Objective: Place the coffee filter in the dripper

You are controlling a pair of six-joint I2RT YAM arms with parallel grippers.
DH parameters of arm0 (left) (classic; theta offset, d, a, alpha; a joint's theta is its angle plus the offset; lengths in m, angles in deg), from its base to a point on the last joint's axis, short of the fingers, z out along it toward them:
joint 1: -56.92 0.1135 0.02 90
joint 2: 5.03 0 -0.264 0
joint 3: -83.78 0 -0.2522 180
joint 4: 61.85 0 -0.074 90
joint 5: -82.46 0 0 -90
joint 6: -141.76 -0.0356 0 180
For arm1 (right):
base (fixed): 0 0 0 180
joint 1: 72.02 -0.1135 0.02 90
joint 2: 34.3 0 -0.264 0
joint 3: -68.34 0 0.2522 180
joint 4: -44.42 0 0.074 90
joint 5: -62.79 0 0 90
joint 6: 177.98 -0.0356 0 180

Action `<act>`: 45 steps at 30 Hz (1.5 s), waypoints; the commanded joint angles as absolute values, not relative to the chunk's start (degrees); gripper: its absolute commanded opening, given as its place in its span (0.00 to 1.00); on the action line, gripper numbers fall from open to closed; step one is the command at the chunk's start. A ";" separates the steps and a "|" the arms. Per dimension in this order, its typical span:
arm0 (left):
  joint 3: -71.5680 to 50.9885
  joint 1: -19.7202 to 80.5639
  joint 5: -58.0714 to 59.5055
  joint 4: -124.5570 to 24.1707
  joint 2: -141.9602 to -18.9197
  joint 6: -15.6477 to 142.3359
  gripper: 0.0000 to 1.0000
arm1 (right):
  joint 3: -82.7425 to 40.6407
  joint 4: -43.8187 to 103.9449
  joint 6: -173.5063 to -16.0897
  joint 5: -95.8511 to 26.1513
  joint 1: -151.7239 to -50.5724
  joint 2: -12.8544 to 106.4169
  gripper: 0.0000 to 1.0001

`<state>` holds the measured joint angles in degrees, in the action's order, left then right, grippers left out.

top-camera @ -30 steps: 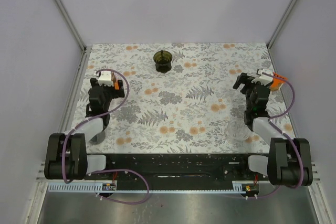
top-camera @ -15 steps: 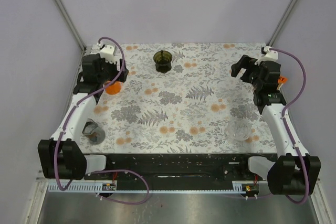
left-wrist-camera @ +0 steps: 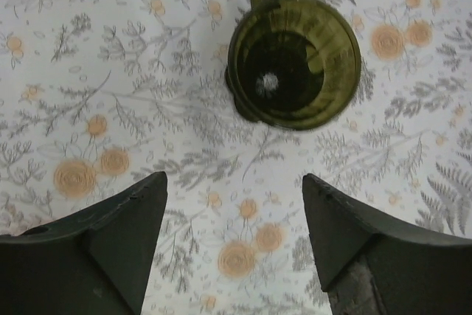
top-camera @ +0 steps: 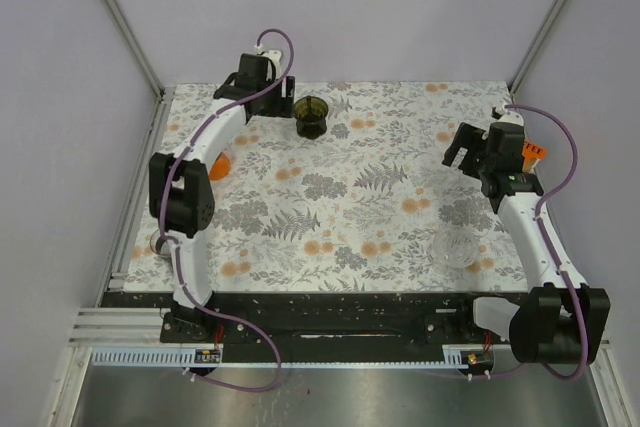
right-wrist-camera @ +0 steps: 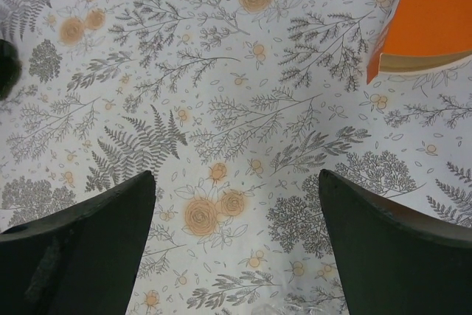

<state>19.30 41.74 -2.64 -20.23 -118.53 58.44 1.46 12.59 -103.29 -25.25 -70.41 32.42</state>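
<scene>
Left pincer [left-wrist-camera: 234, 189] newly near olive dripper [left-wrist-camera: 293, 62], jaws apart

high top view and down-facing left wrist share the dripper [top-camera: 312, 115].

No text, label or number is legible — except 'FEE' on the orange box by the right gripper.

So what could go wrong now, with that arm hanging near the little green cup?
1. The left gripper hangs close to the dripper with open, empty jaws. If it comes in off-centre, a finger might knock the dripper over.
2. Neither it nor the right gripper holds a filter, and none is visible, so the placing may stall.
</scene>
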 commanded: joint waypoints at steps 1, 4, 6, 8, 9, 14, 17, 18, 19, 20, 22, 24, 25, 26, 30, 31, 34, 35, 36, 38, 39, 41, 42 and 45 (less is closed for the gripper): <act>33.35 41.10 -6.58 -15.23 -127.26 61.96 0.78 | 0.18 12.02 -103.01 -25.89 -70.35 33.29 0.99; 41.97 41.01 -7.19 -13.03 -134.56 63.36 0.80 | 0.00 12.29 -103.10 -26.59 -70.35 33.99 0.99; 45.49 40.84 -7.28 -12.85 -137.82 64.42 0.83 | 0.00 12.55 -103.10 -26.77 -70.35 34.52 1.00; 48.40 40.49 -8.93 -12.76 -140.55 64.51 0.84 | -0.17 12.64 -103.10 -26.86 -70.35 34.96 0.99; 49.37 40.31 -9.21 -12.67 -141.87 64.51 0.83 | -0.35 12.64 -103.10 -26.86 -70.35 35.31 0.99; 51.66 40.40 -9.74 -13.02 -145.74 65.38 0.75 | -0.35 12.29 -103.10 -27.03 -70.35 35.49 0.99; 53.24 40.05 -7.81 -13.90 -147.50 66.00 0.68 | 0.09 13.25 -103.10 -27.03 -70.35 35.75 0.99; 53.68 39.87 -7.81 -13.90 -148.11 65.83 0.66 | 0.09 13.34 -103.19 -27.03 -70.35 36.01 0.99; 53.94 39.70 -7.81 -13.81 -148.55 65.74 0.64 | -0.08 13.08 -103.19 -27.03 -70.35 36.27 0.99; 53.95 39.61 -7.81 -13.81 -148.82 65.83 0.60 | -0.35 12.82 -103.10 -27.03 -70.35 36.45 1.00; 53.77 39.61 -5.88 -12.85 -149.35 66.00 0.52 | -0.79 12.20 -103.10 -27.03 -70.35 36.80 1.00; 52.90 39.61 -5.26 -12.32 -149.26 66.09 0.38 | -0.70 12.11 -103.10 -27.03 -70.35 36.63 1.00; 52.11 39.69 -5.09 -12.32 -148.83 66.18 0.30 | -0.70 12.11 -103.27 -27.03 -70.35 36.37 0.99; 51.23 39.78 -4.82 -12.32 -148.39 66.35 0.24 | -0.70 12.03 -103.36 -27.03 -70.35 36.28 0.99; 46.14 40.05 -2.37 -12.41 -143.91 66.44 0.01 | -1.40 10.54 -103.80 -29.84 -70.35 36.01 0.99; 44.73 40.13 -1.14 -12.41 -142.68 65.92 0.00 | -2.01 9.57 -104.24 -30.28 -70.35 35.93 1.00; 38.76 40.22 2.46 -12.32 -137.68 63.29 0.00 | -4.56 3.70 -104.68 -31.77 -70.35 35.93 0.99; 36.39 40.40 3.52 -12.32 -135.92 62.50 0.00 | -5.61 1.07 -104.86 -32.21 -70.35 35.93 0.99; 34.37 40.57 5.10 -12.32 -134.34 61.79 0.00 | -6.75 -1.31 -104.95 -32.57 -70.35 35.84 0.97; 30.50 40.92 9.57 -11.53 -131.17 60.56 0.00 | -8.69 -5.62 -105.12 -34.32 -70.35 35.40 0.89; 28.83 41.10 12.38 -10.57 -130.03 59.77 0.00 | -9.66 -7.90 -105.56 -34.50 -70.44 35.14 0.88; 25.05 41.28 16.61 -9.33 -127.65 57.84 0.00 | -11.33 -11.95 -105.56 -33.81 -70.44 34.70 0.87; 22.77 41.28 17.93 -8.98 -126.16 56.78 0.00 | -12.20 -14.06 -105.39 -32.93 -70.44 34.43 0.86; 15.56 41.28 21.45 -9.24 -122.03 53.97 0.00 | -13.44 -18.11 -104.33 -28.89 -70.44 33.99 0.86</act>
<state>21.85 41.09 12.05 -10.09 -129.91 59.14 -9.97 -9.02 -104.76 -32.27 -70.41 36.11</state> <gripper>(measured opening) 0.094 0.862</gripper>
